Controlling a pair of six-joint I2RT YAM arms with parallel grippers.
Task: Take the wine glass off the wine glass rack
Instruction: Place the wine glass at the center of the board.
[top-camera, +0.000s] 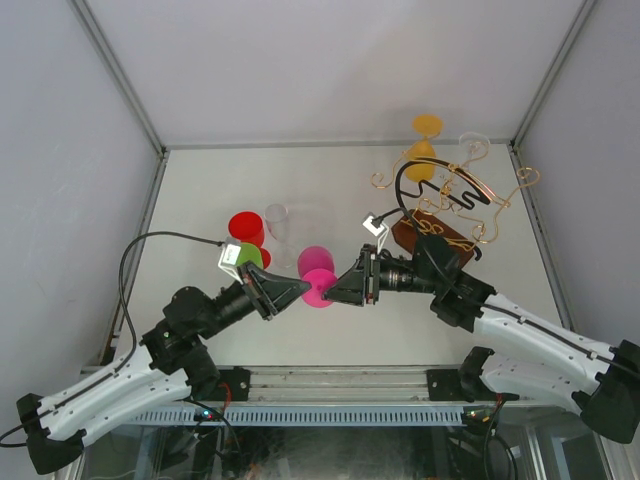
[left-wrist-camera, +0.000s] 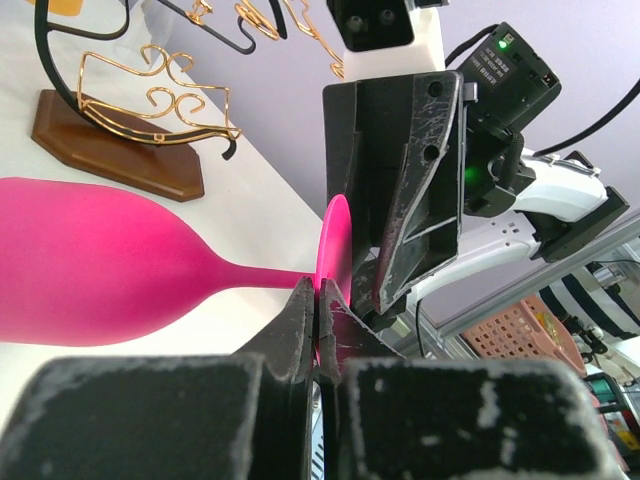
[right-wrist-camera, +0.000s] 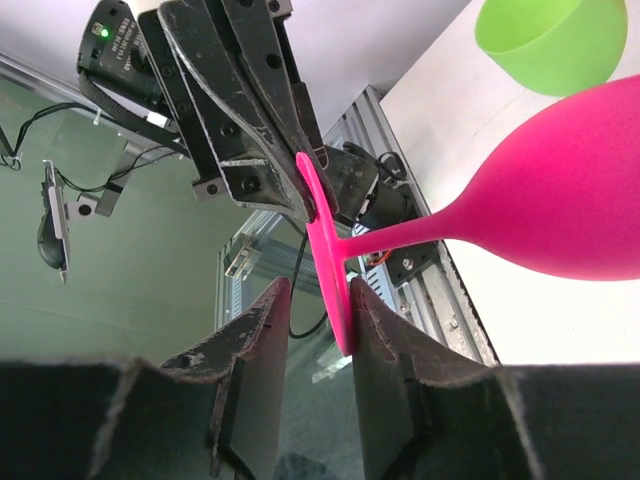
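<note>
Two robot arms are seen meeting nose to nose over the middle of a white table (top-camera: 190, 200). Between them a pink wine glass (top-camera: 318, 268) is held upside down with its bowl turned toward the table. It is well apart from the wine glass rack (top-camera: 440, 205) at the far right, where an orange glass (top-camera: 426, 140) is seen. The thin rim of the glass's foot (right-wrist-camera: 325, 240) is pinched by the left gripper (left-wrist-camera: 318, 330), whose fingers are pressed together on it. The right gripper (right-wrist-camera: 320, 290) is set astride the opposite edge of the same foot, jaws apart, with a gap visible on one side. A handover is judged to be under way, which would explain why both claws are placed at one disc.
</note>
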